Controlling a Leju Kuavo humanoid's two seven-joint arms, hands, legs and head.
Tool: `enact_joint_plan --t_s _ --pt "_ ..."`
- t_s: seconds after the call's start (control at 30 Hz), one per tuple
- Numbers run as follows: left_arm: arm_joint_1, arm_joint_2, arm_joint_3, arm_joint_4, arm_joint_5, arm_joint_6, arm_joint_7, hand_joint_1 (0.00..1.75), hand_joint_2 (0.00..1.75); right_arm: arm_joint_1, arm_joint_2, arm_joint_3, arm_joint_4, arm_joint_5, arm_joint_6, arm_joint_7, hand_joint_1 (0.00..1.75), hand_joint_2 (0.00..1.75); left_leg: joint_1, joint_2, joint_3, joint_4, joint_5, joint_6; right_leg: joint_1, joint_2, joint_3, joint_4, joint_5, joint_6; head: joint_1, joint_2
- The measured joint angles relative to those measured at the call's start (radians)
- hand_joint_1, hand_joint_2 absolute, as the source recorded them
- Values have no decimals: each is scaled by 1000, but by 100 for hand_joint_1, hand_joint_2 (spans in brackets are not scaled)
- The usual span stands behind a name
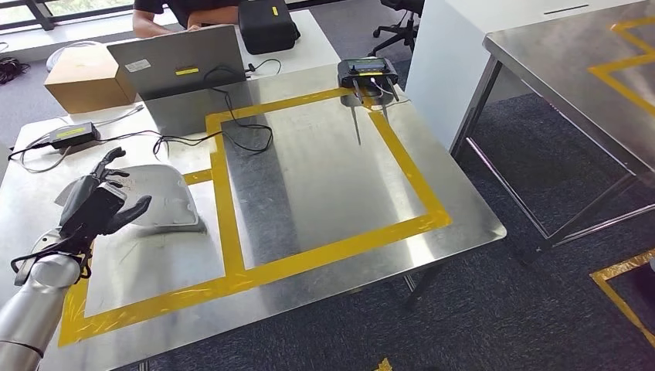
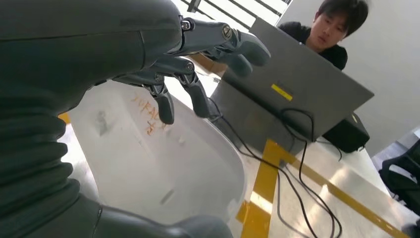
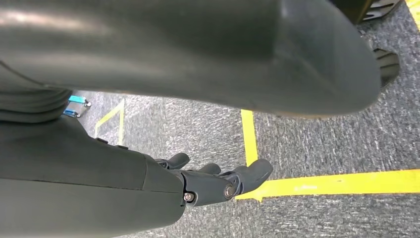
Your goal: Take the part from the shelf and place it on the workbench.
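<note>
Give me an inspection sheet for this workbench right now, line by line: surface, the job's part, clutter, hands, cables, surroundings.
Surface: steel workbench marked with yellow tape lines.
Job's things: white part lies flat on the bench, left of the taped rectangle.
Clutter: laptop, cardboard box, power adapter, black controller, black bag.
Hands: left hand is over the part, fingers spread, holding nothing; right hand hangs over the carpet, holding nothing.
Cables: black cable loops from the laptop across the tape.
Surroundings: a person sits behind the laptop; second steel table to the right; grey carpet with yellow tape.
</note>
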Motion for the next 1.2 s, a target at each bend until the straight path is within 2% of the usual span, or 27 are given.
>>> enact_joint_plan --t_s 0.07,0.17,0.27,0.33,0.4,0.47,0.5,0.53,0.57,0.63,0.67,0.7,0.8,0.83,0.87,0.9,0.97,1.0,1.03,1.07,1.1,1.13,1.17,1.2 --pt "49 -1 -4 -58 11 -1 16 0 0 3 0 0 0 4 2 0 0 0 0 0 1 -2 0 -3 0 0 0 0 -1 -2 0 0" --pt "118 6 -6 -155 17 31 39 0 0 6 1 0 0 5 3 -6 0 0 -2 0 0 1 -5 3 -3 -1 1 -1 -2 0 0 0" --pt "187 21 -1 -267 8 117 50 0 0 9 1 0 0 4 3 -19 0 0 -5 0 3 0 -4 10 -5 -1 5 -3 -1 6 0 0" --pt "243 27 14 -360 -27 209 51 0 0 11 -1 0 0 4 2 -27 0 0 2 5 13 -17 7 14 -4 0 8 4 -12 12 0 0" --pt "303 27 36 -459 -78 302 55 0 0 12 -4 0 0 4 2 -32 0 0 11 10 21 -34 17 19 -4 -2 -13 71 -69 21 4 0" --pt "362 24 56 -547 -139 383 65 0 0 13 -6 0 0 6 3 -33 0 0 13 13 18 -34 19 21 -10 -5 -60 196 -141 34 8 0" --pt "394 20 67 -592 -179 430 71 0 0 14 -7 1 0 9 3 -32 0 0 14 15 14 -31 20 20 -15 -7 -75 242 -158 39 8 0" --pt "428 16 78 -638 -218 474 78 0 0 15 -8 1 0 13 5 -31 0 0 15 16 10 -27 21 18 -20 -8 -73 254 -158 44 8 0" --pt "462 11 90 -687 -257 518 83 0 0 16 -11 2 0 18 8 -30 0 0 18 16 5 -23 22 15 -24 -10 -51 226 -140 50 8 0" --pt "524 4 118 -783 -324 590 88 0 0 16 -17 4 0 26 16 -31 0 0 24 16 -7 -10 24 4 -33 -11 33 94 -93 59 9 0" --pt "551 0 133 -827 -351 613 85 0 0 16 -20 5 0 28 20 -34 0 0 26 14 -11 -5 25 -3 -33 -7 63 44 -74 57 10 0" --pt "574 -3 149 -868 -375 627 80 0 0 16 -21 7 0 29 22 -36 0 0 26 12 -14 0 26 -12 -32 -5 79 12 -67 51 11 0" --pt "632 -23 199 -969 -427 640 50 0 0 15 -27 11 0 31 27 -35 0 0 26 7 -19 0 37 -38 -29 -2 66 5 -59 17 12 0" --pt "646 -31 213 -992 -438 642 41 0 0 14 -28 11 0 31 29 -34 0 0 27 6 -24 3 29 -44 -29 -4 59 5 -52 7 11 0" --pt "657 -39 224 -1011 -448 642 34 0 0 14 -28 11 0 30 30 -33 0 0 29 6 -33 22 1 -48 -30 -8 52 2 -42 -2 12 0" --pt "664 -47 231 -1026 -458 643 31 0 0 14 -29 11 0 30 32 -33 0 0 29 6 -46 60 -43 -49 -29 -11 43 0 -31 -9 11 0" --pt "670 -65 239 -1049 -483 643 28 0 0 15 -29 11 0 27 34 -33 0 0 28 6 -72 180 -147 -50 -25 -16 19 0 -11 -15 9 0" --pt "671 -75 240 -1057 -497 643 28 0 0 15 -30 11 0 25 35 -33 0 0 27 6 -77 235 -175 -50 -23 -17 7 1 -2 -16 9 0" --pt "672 -84 241 -1063 -512 643 28 0 0 15 -30 11 0 23 35 -34 0 0 27 6 -70 268 -181 -48 -20 -19 -6 2 8 -16 9 0" --pt "672 -93 242 -1069 -524 643 28 0 0 15 -30 11 0 21 34 -34 0 0 25 5 -47 268 -167 -45 -18 -19 -18 4 17 -15 9 0" --pt "671 -100 242 -1075 -534 643 29 0 0 15 -30 11 0 19 33 -35 0 0 24 5 -7 231 -142 -40 -17 -19 -29 6 26 -13 9 0" --pt "668 -105 242 -1080 -542 643 30 0 0 14 -30 11 0 18 32 -36 0 0 22 5 47 166 -124 -34 -17 -20 -38 7 35 -11 9 0" --pt "664 -109 242 -1086 -548 643 33 0 0 14 -29 11 0 17 33 -37 0 0 18 4 102 91 -119 -28 -16 -19 -45 9 43 -7 10 0" --pt "659 -113 243 -1091 -557 643 37 0 0 13 -29 11 0 18 33 -38 0 0 15 4 141 33 -121 -25 -15 -19 -47 8 51 -2 10 0"
